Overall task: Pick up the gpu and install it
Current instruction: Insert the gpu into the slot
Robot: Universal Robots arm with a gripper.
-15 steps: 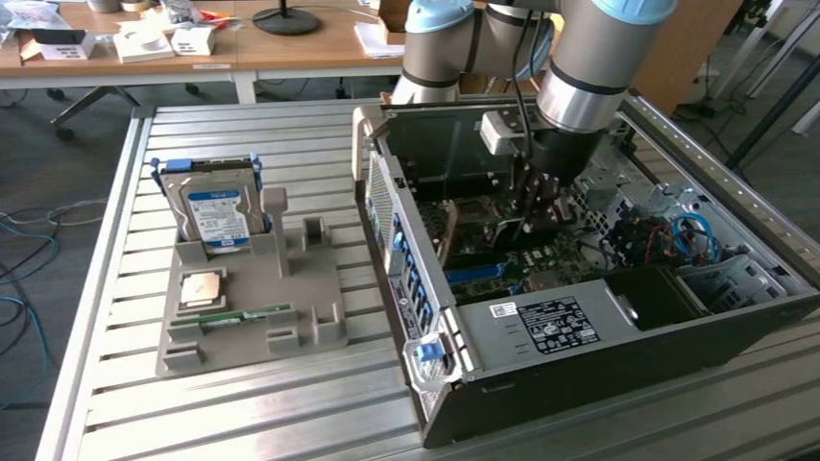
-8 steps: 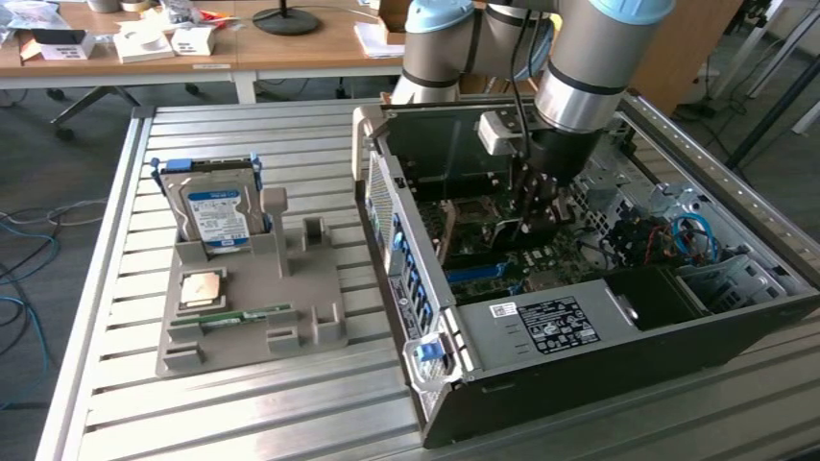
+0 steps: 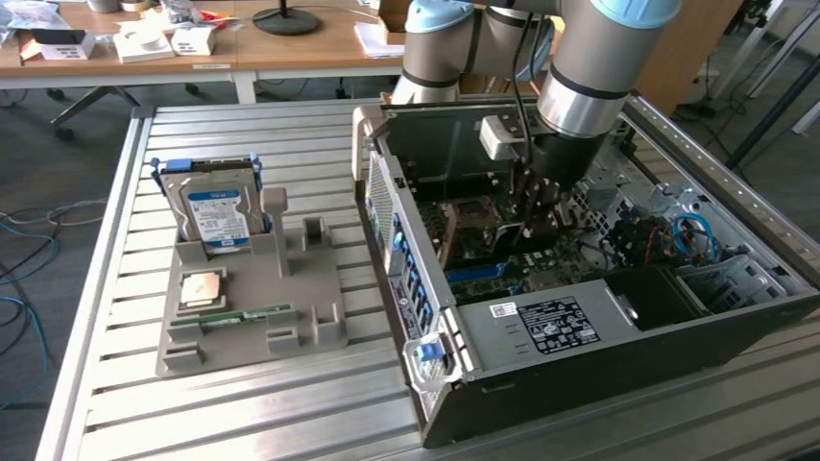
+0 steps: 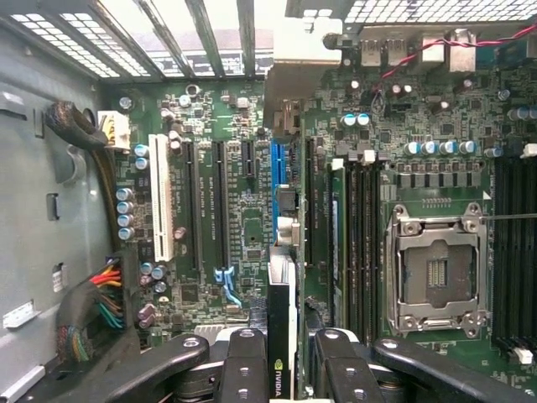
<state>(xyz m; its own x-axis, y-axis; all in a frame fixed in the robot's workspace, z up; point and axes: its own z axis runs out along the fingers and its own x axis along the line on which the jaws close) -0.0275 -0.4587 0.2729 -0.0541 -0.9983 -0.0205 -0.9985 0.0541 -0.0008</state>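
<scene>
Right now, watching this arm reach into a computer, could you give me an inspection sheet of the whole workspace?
Surface: slatted metal table, carrying an open computer case and a gray parts holder.
Job's things: gpu, edge-on over the blue slot of the motherboard; whether it is seated cannot be told.
Clutter: hard drive standing in the holder; processor chip and memory stick lying in it.
Grippers: gripper inside the case, closed on the gpu.
Cables: coloured wire bundle inside the case; blue cables on the floor at the exterior view's left.
Surroundings: wooden desk behind, with white boxes.
</scene>
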